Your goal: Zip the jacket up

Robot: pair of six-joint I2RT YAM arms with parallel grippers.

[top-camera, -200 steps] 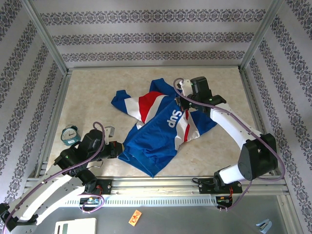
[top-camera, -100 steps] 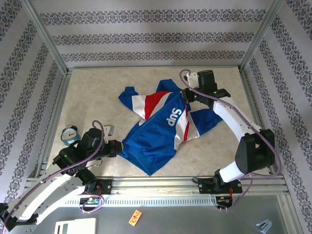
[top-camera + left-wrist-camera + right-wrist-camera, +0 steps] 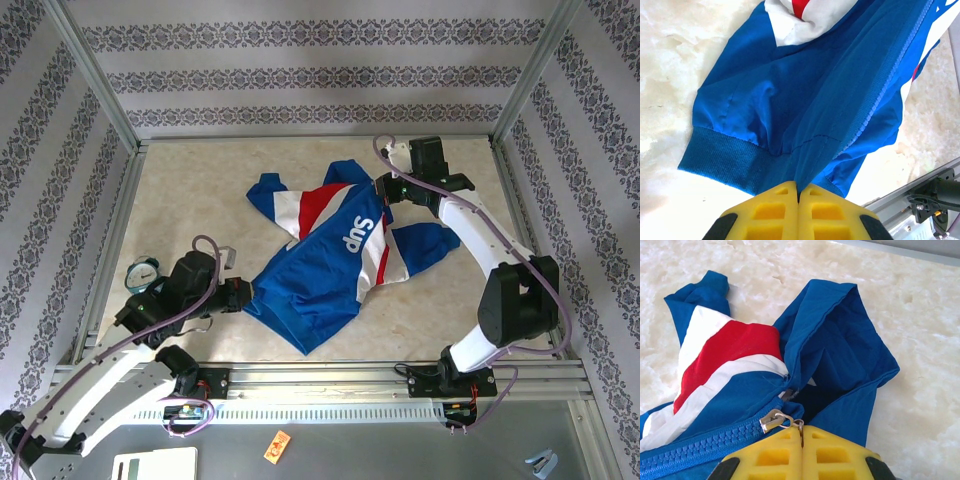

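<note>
On the table (image 3: 200,190) lies the jacket (image 3: 330,262): left gripper (image 3: 243,295) at its near hem, right gripper (image 3: 383,188) at its far collar, clock (image 3: 143,273) off left.

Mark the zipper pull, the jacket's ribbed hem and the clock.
zipper pull (image 3: 772,419): right wrist view, silver tab.
jacket (image 3: 725,162): left wrist view, ribbed hem band.
clock (image 3: 143,274): top external view, its face.

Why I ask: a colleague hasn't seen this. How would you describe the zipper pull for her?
Start at the blue jacket on the table; follow it to its far-right end, at the right gripper. By the yellow fingers, where the blue zipper teeth end, sits the zipper pull: the only silver metal there.
</note>
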